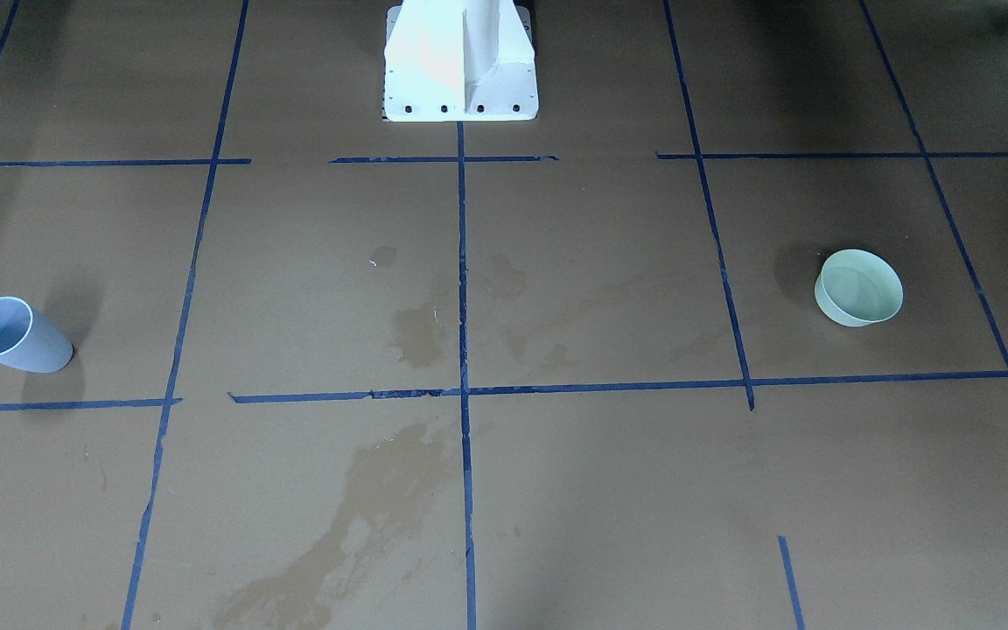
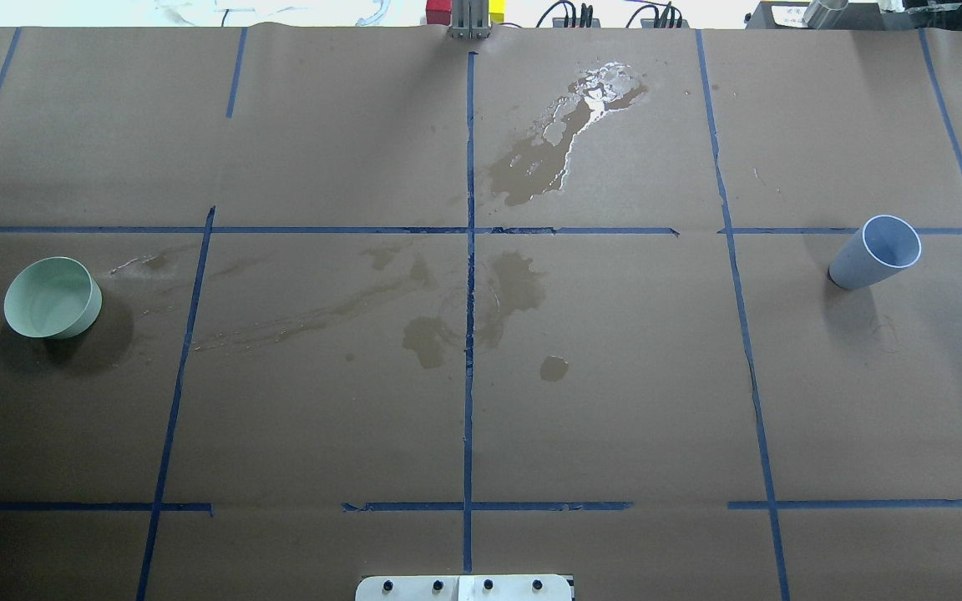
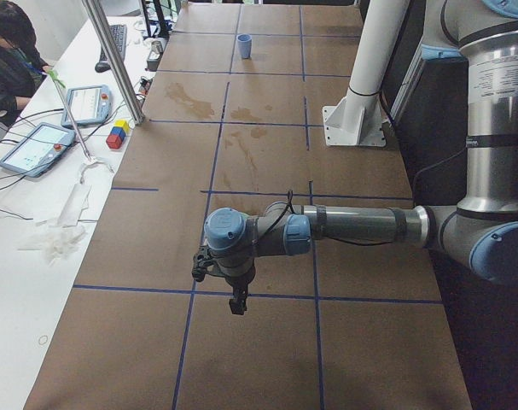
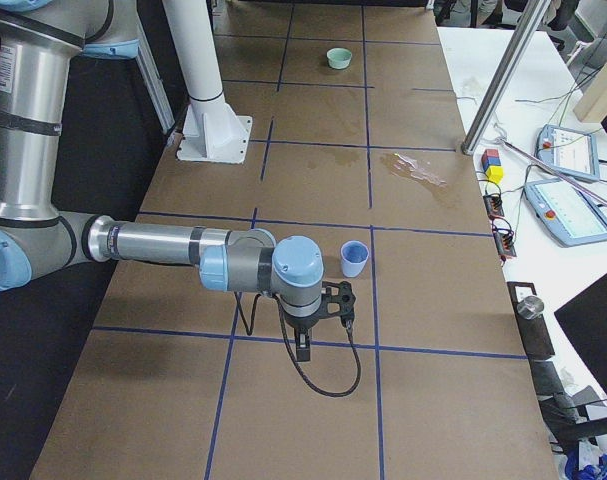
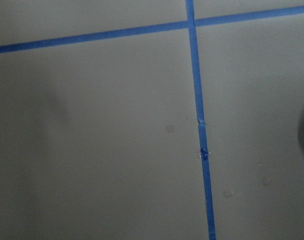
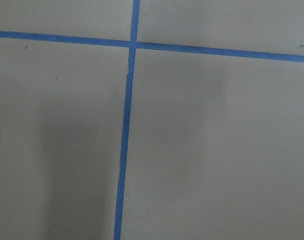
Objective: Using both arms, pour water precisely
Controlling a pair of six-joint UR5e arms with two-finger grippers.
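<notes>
A blue-grey cup [image 2: 878,250] stands upright on the table's right side; it also shows in the front view [image 1: 5,337] and the right view [image 4: 354,258]. A pale-green bowl [image 2: 51,296] sits on the left side [image 1: 858,287]. Water [image 2: 569,125] lies as a shiny spilled puddle on the brown paper at the far centre. I cannot tell whether either vessel holds water. My left gripper [image 3: 235,299] hangs above the table's left end. My right gripper [image 4: 305,340] hangs just short of the cup, apart from it. I cannot tell whether either is open or shut.
The white pedestal [image 1: 460,61] stands at the robot's side of the table. Damp stains [image 2: 464,317] mark the middle of the paper. Blue tape lines [image 2: 470,334] form a grid. An operator [image 3: 7,51], tablets, coloured blocks [image 3: 118,134] and a metal pole stand along the far edge.
</notes>
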